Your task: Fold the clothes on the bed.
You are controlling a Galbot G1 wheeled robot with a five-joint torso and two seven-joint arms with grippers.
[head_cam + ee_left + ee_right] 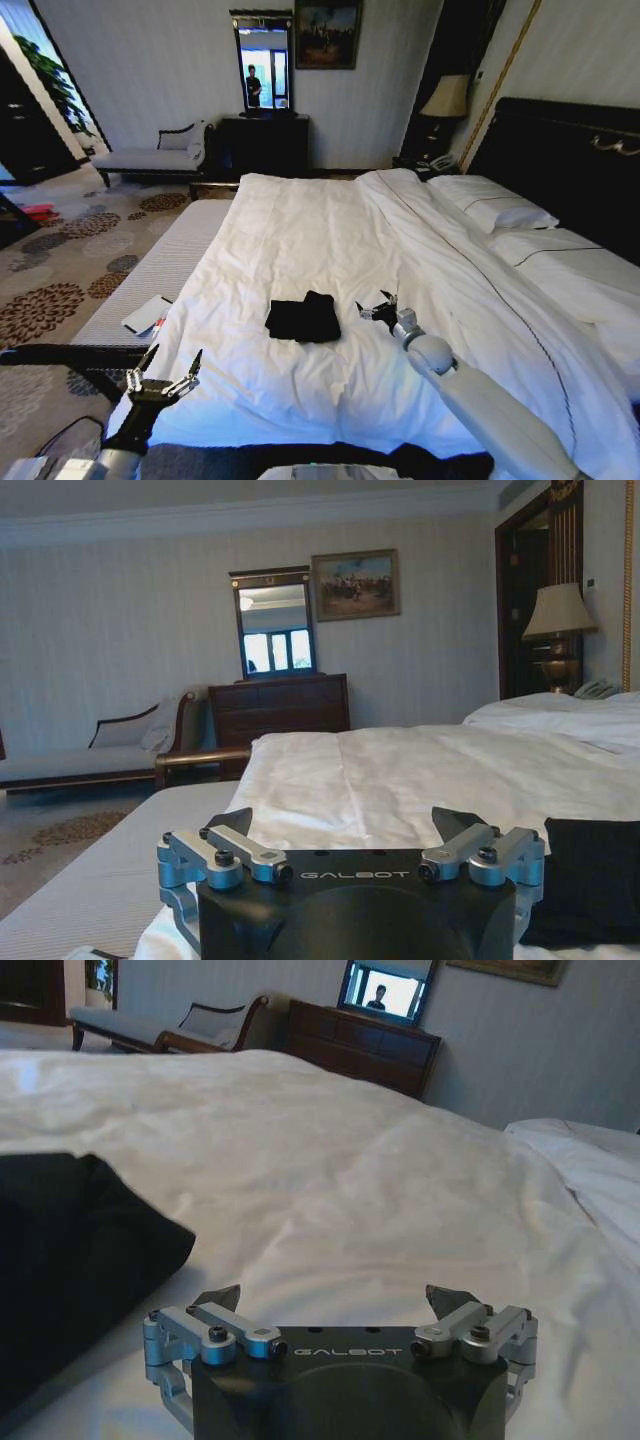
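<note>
The clothes [303, 318] lie as a small black bundle on the white duvet of the bed [300, 230], near its foot end. My right gripper [377, 305] is moving just to the right of the bundle, open, with nothing between its fingers. In the right wrist view the black fabric [70, 1250] lies beside the open gripper [335, 1300]. My left gripper [165, 368] hovers open at the bed's front left corner, well away from the bundle. The left wrist view has the open gripper [340, 825] and the black fabric [590, 880] off to one side.
A grey bench [150, 275] runs along the bed's left side with a white device [146, 314] on it. White pillows [500, 210] lie by the dark headboard [570, 160]. A dresser with mirror [262, 140] and a chaise [150, 155] stand by the far wall.
</note>
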